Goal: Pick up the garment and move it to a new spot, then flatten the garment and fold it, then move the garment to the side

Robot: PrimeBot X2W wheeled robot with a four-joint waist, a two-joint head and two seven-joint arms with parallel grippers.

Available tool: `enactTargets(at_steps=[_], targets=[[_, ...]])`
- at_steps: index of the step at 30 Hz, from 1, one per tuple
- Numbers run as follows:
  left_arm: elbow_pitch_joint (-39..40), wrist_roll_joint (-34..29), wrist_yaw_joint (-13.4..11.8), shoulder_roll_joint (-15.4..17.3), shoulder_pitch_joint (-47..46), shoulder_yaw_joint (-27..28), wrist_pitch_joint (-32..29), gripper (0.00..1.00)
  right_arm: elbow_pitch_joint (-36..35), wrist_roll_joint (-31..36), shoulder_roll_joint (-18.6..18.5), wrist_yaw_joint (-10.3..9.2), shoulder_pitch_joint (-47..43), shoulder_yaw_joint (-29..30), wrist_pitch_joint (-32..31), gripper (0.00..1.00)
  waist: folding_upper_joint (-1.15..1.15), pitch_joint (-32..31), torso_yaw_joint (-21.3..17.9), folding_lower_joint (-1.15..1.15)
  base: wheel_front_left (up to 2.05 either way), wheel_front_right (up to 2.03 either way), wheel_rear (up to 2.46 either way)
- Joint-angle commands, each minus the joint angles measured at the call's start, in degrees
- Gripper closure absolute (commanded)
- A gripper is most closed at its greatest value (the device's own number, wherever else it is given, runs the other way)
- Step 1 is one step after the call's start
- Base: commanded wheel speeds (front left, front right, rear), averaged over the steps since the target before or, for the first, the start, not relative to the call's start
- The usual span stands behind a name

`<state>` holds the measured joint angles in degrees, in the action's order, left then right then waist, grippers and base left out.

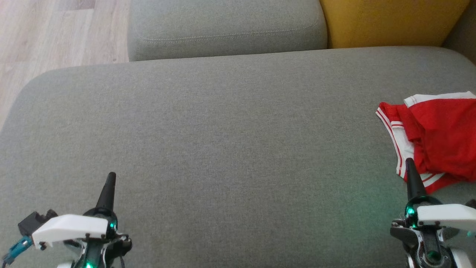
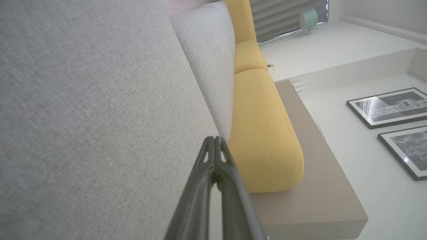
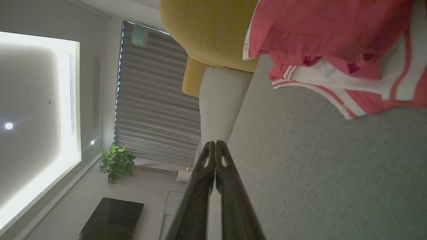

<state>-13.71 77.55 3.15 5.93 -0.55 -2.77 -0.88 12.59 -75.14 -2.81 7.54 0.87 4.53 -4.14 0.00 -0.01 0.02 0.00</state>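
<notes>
The garment (image 1: 435, 134) is red with white stripes and lies loosely folded at the right edge of the grey sofa seat (image 1: 230, 149); the frame's right edge cuts it off. In the right wrist view the garment (image 3: 333, 50) lies ahead and to the upper right. My right gripper (image 1: 410, 160) is shut and empty, its tip just in front of the garment's near hem. My left gripper (image 1: 111, 175) is shut and empty at the lower left, far from the garment. The shut fingertips (image 2: 215, 141) of the left and the shut fingertips (image 3: 215, 145) of the right hover over the seat.
A grey back cushion (image 1: 227, 26) and a yellow cushion (image 1: 390, 20) stand behind the seat. Wooden floor (image 1: 55, 33) lies to the far left. A pale wooden shelf (image 2: 317, 173) runs behind the sofa. The seat's wide middle holds nothing.
</notes>
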Motion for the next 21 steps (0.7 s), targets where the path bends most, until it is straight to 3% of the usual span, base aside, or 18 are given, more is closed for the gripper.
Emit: enactTargets(at_steps=[1,21], targets=[[1.36,1.85,0.85,0.19,-3.67,2.40,-0.47,1.00,-1.39,-2.22,-1.12,-0.04,3.20,-0.59,-0.45,1.00,0.00,0.01,0.00,0.00,0.00,0.00,0.00],[0.04,13.38,3.67,-1.38,-5.14,6.52,-3.45,1.00,0.83,-15.11,-1.09,-0.05,4.81,0.38,-1.09,1.00,0.00,0.16,-0.02,0.00,0.00,0.00,0.00]])
